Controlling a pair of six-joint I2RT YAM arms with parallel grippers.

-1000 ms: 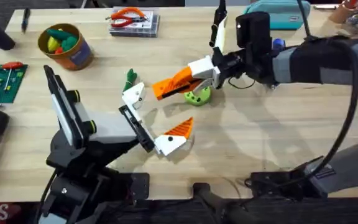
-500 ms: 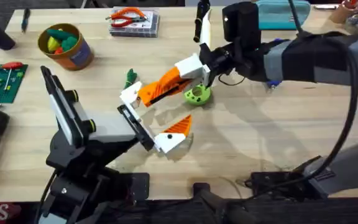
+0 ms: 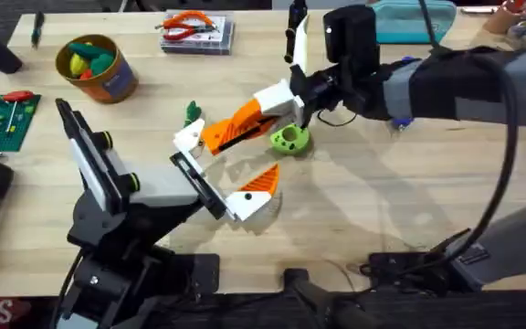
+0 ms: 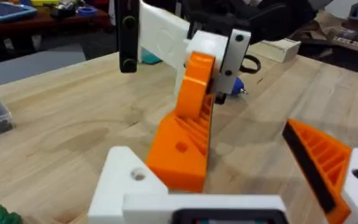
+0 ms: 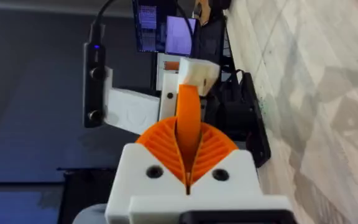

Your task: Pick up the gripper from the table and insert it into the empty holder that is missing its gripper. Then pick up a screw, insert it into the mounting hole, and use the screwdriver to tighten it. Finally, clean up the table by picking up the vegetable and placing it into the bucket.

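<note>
Step one in progress: right pincer (image 3: 231,131) clamped on the orange finger (image 3: 236,126), offering it to the left pincer (image 3: 222,169), fingers apart; screw, tightening, vegetable (image 3: 192,113)-to-bucket (image 3: 94,66) remain.

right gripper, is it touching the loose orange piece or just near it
Touching. The right wrist view shows the right gripper shut on the orange piece, with its ribbed pads pressed against both sides.
</note>
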